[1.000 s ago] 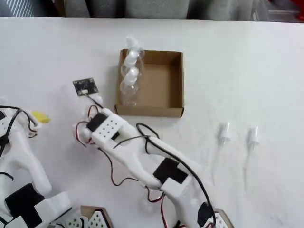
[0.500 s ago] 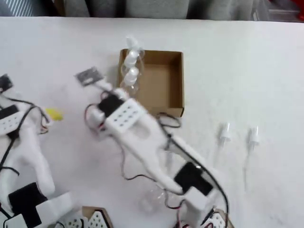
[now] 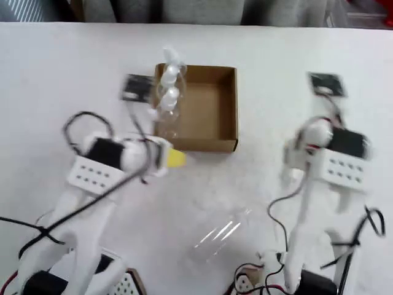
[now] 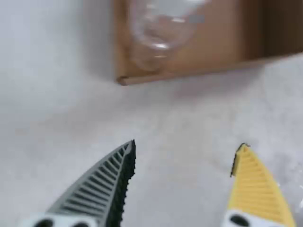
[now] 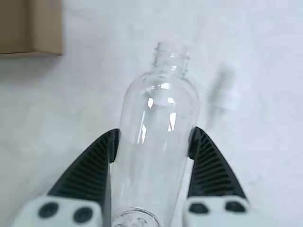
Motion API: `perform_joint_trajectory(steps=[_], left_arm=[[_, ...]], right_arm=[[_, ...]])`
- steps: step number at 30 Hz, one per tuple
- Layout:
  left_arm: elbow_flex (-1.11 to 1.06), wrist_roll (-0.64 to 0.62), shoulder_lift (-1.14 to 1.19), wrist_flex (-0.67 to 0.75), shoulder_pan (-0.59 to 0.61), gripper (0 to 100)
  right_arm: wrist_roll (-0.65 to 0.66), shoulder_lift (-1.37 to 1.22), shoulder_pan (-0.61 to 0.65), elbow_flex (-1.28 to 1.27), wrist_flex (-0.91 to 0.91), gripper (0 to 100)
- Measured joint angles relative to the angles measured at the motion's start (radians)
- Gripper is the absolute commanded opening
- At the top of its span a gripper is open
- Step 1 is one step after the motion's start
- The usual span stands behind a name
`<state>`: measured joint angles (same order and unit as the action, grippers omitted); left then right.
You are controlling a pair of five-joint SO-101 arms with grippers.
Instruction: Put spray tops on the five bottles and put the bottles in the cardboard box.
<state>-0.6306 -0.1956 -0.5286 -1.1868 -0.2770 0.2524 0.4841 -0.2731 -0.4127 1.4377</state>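
Observation:
My right gripper [image 5: 155, 135] is shut on a clear bottle [image 5: 158, 109] with a bare neck that points away from the camera. A white spray top [image 5: 222, 97] lies on the table beside the neck. My left gripper [image 4: 187, 144] is open and holds nothing, just in front of the cardboard box [image 4: 189, 71], where a clear bottle [image 4: 161, 23] lies inside. From above, its yellow finger [image 3: 175, 158] sits at the front left corner of the box [image 3: 209, 145]. Capped bottles [image 3: 169, 92] line the box's left wall. The right arm [image 3: 325, 160] stands at the right.
A faint clear bottle [image 3: 221, 235] shows on the white table between the two arms. I cannot tell whether it is the one in my right gripper. A corner of the box [image 5: 31, 26] shows in the right wrist view. The box's right half is bare cardboard.
The right arm swung from the box's left side over to the right of the table, covering the two spray tops. The left arm moved from the far left to the box's front.

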Motion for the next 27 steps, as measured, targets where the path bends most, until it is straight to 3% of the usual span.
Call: perform_joint_trajectory(steps=[4,10,22,27], left_arm=[[0.052,0.000,0.074,0.064,-0.249,32],[0.278,0.000,0.396,0.121,-0.402,32],[0.855,-0.112,0.977,0.121,-0.522,32],[1.013,-0.278,1.155,0.199,-0.554,33]], right_arm=[[0.137,0.069,-0.305,-0.173,-0.166,2.1],[0.255,0.044,-0.631,-0.206,-0.321,2.1],[0.267,-0.153,-0.822,-0.206,-0.585,2.1],[0.272,-0.238,-0.862,-0.206,-0.638,2.1]])
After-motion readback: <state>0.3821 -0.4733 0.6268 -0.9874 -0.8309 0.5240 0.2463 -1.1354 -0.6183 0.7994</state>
